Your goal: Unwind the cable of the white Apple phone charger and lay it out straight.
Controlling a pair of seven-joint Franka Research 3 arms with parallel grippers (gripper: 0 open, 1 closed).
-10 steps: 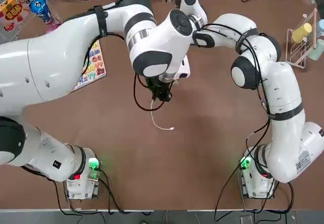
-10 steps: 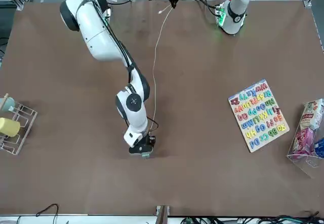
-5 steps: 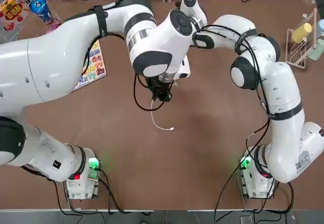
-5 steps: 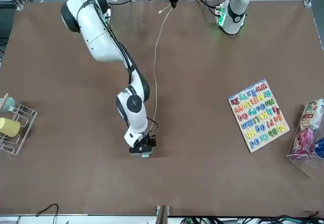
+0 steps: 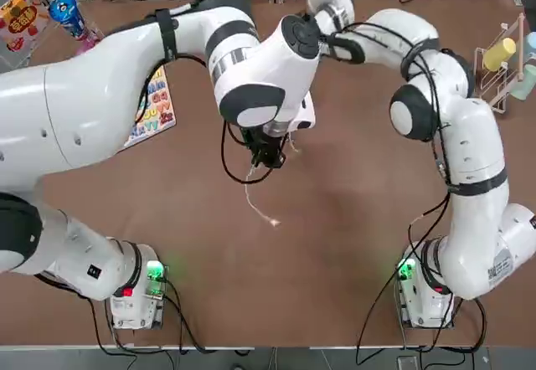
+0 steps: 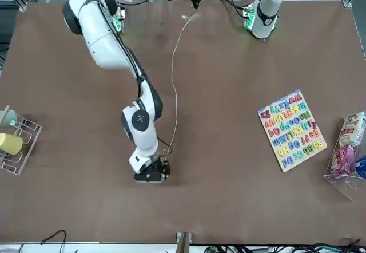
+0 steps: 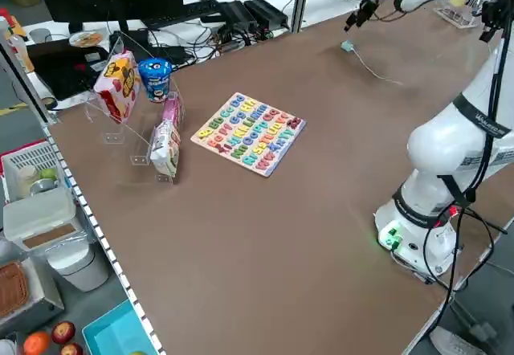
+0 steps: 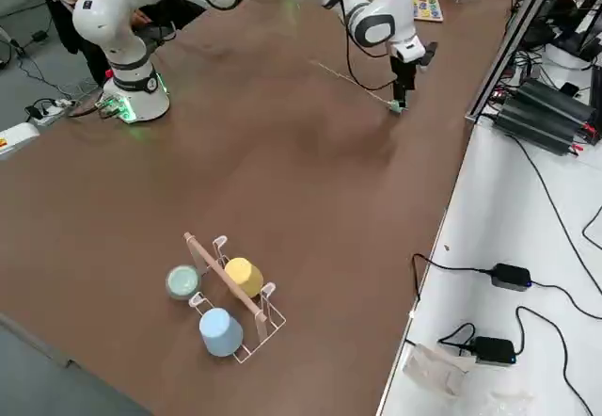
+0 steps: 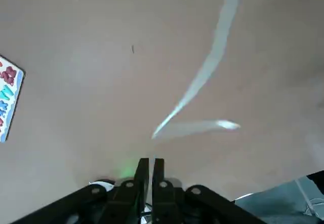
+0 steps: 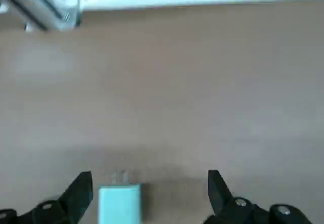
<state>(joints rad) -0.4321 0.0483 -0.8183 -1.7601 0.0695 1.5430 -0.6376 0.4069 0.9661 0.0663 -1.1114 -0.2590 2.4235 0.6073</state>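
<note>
White cable [image 6: 174, 75] runs in one long, gently bowed line across the brown table [image 6: 257, 207], from the charger [image 10: 119, 204] out past the middle back toward the arms' bases, so the unwinding looks done and the line is nearly straight. What seems left is freeing the plug end and taking out the last bend.

The right gripper [image 10: 149, 183] hangs over the charger with its jaws spread wide and nothing between them; the block lies on the table just inside one finger. The left gripper [image 9: 150, 165] hovers above the middle of the table with its jaws almost together, and the cord's plug end [image 5: 274, 222] dangles below it. Whether the cord is pinched there I cannot tell.

Compared with a second ago, the right gripper's jaws have gone from closed on the charger to wide apart, and that arm has drawn back a little. The loose plug end now swings and hangs differently under the left gripper, whose jaws have begun to ease.
</note>
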